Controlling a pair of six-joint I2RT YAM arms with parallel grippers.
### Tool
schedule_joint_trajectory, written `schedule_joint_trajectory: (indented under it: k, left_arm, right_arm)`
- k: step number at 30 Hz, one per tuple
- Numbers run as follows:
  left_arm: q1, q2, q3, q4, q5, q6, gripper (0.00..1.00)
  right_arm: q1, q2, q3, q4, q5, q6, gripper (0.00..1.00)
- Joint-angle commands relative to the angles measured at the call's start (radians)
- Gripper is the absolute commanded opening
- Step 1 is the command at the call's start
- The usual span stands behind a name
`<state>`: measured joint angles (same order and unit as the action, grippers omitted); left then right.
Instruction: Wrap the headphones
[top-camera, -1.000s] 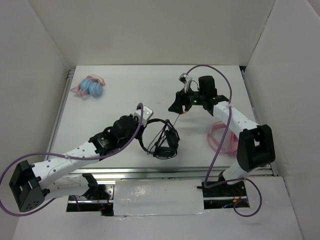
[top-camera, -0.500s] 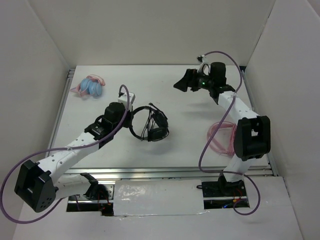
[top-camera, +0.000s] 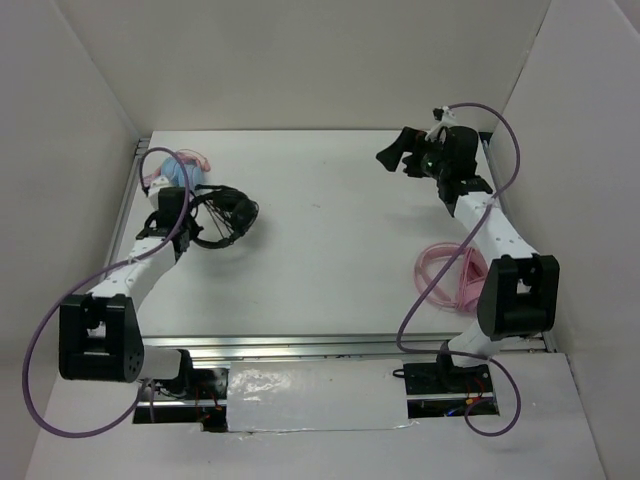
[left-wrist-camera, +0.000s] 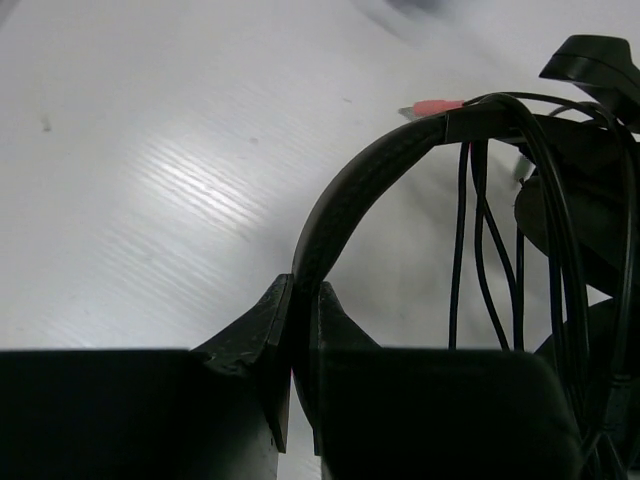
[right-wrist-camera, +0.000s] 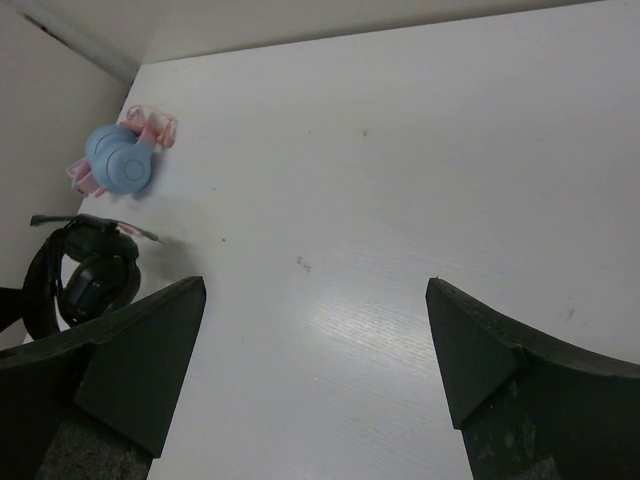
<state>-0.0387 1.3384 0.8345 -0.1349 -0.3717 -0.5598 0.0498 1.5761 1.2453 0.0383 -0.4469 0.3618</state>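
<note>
The black headphones (top-camera: 222, 215) sit at the table's far left, with the thin black cable looped around them. In the left wrist view the headband (left-wrist-camera: 360, 185) arcs up from my jaws, cable strands (left-wrist-camera: 480, 260) hang beside it, and the reddish plug (left-wrist-camera: 432, 106) pokes out at the top. My left gripper (top-camera: 188, 213) is shut on the headband, also seen in its wrist view (left-wrist-camera: 303, 300). My right gripper (top-camera: 392, 157) is open and empty at the far right, above bare table (right-wrist-camera: 315, 285). The headphones also show small in the right wrist view (right-wrist-camera: 90, 275).
Light blue and pink headphones (top-camera: 172, 172) lie at the far left corner, just behind the black ones, also in the right wrist view (right-wrist-camera: 122, 160). Pink headphones with a coiled cable (top-camera: 450, 272) lie at the right by the right arm. White walls enclose the table.
My left gripper has carried the black headphones from the table's middle to the far left. My right gripper opened wider and drew back to the far right.
</note>
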Motion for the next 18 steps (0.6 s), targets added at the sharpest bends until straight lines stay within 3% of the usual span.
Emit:
schedule_joint_trajectory:
  k: [1,8,18]
  left_arm:
    - [0.092,0.024,0.038,0.057,-0.064,-0.143,0.0]
    - [0.261,0.169,0.089,0.08,-0.056,-0.232,0.0]
    - [0.347,0.275,0.147,0.014,-0.11,-0.328,0.0]
  right_arm:
    - [-0.021,-0.082,-0.036,-0.012,0.076,-0.018,1.0]
    - [-0.024,-0.117,-0.075,-0.031,0.122,-0.043,1.0]
    - [-0.042,-0.128,-0.132,-0.025,0.12,-0.057,1.0]
